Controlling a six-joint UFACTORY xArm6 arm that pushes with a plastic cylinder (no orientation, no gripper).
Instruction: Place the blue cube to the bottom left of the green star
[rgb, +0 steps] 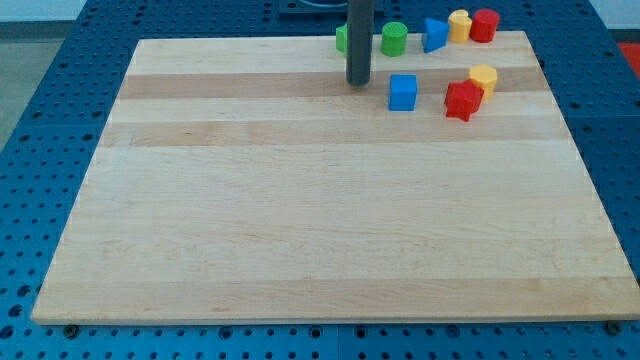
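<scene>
The blue cube (403, 92) sits near the view's top, right of centre, on the wooden board (300, 220). My tip (358, 82) rests on the board just left of the blue cube, a small gap apart. A green block (341, 39) is partly hidden behind the rod at the top edge; its shape cannot be made out. A green cylinder (394, 39) stands right of the rod, above the blue cube.
A blue triangular block (433, 35), a yellow block (459, 25) and a red cylinder (484, 25) line the top right edge. A red star-like block (463, 100) touches a yellow block (483, 79) right of the blue cube.
</scene>
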